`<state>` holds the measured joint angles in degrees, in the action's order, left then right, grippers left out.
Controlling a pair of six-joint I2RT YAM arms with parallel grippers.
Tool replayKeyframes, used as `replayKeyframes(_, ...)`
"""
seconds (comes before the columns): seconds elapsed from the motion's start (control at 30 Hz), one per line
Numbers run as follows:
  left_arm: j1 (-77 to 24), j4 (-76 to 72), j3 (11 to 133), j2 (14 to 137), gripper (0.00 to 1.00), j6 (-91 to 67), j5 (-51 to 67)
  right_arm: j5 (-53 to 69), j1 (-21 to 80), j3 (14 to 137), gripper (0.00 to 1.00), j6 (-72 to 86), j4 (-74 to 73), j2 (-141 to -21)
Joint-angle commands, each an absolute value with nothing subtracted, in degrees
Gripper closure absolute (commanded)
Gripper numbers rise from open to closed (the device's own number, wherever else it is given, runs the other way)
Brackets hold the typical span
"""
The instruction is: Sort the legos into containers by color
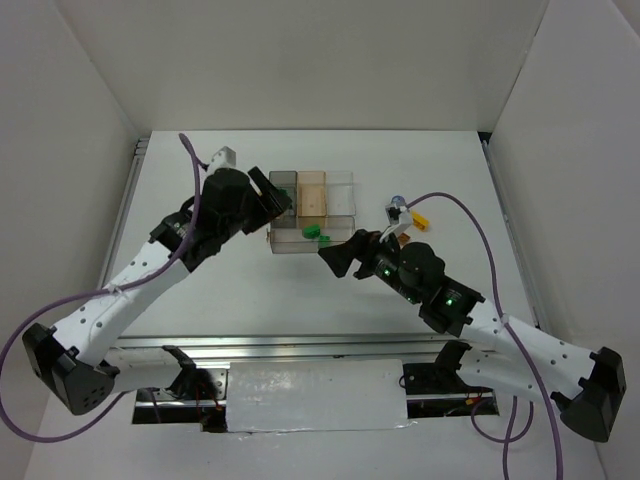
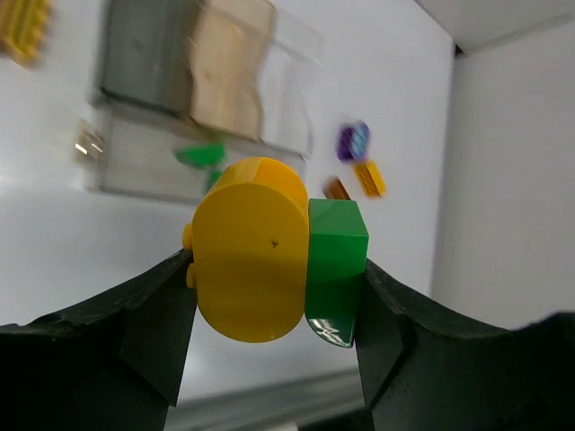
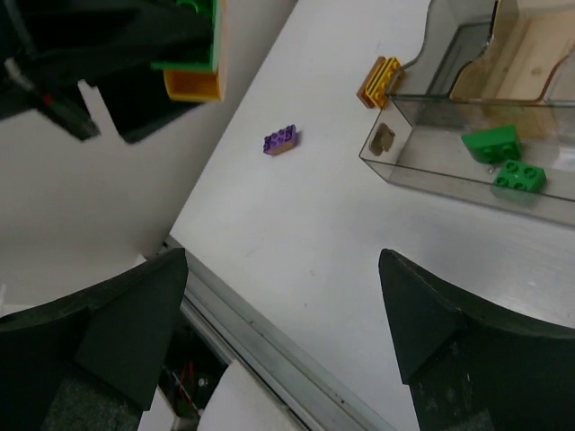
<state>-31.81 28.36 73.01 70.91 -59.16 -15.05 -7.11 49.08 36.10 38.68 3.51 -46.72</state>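
Observation:
My left gripper (image 2: 274, 269) is shut on a yellow lego (image 2: 247, 251) joined to a green lego (image 2: 335, 260), held in the air over the left side of the clear tray (image 1: 342, 195). This held pair also shows in the right wrist view (image 3: 191, 54). Two green legos (image 1: 312, 232) lie in the tray's long front compartment (image 3: 431, 162). My right gripper (image 1: 332, 255) is open and empty (image 3: 283, 269), high over the table just in front of the tray. A purple lego (image 3: 279, 139) and a yellow-orange lego (image 3: 380, 81) lie on the table left of the tray.
Right of the tray lie a purple lego (image 1: 398, 203), a yellow lego (image 1: 420, 220) and an orange-brown one (image 2: 337, 189). The tray's grey (image 2: 144, 72) and tan (image 2: 229, 63) compartments are at the back. White walls enclose the table; a metal rail (image 3: 260, 332) runs along its near edge.

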Motion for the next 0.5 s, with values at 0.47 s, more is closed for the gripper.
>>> replayKeyframes(0.47,-54.4,30.85,76.03,72.34,1.0,-81.82,-24.96,-37.16,64.95,40.08,0.08,29.09,23.73,-58.09)
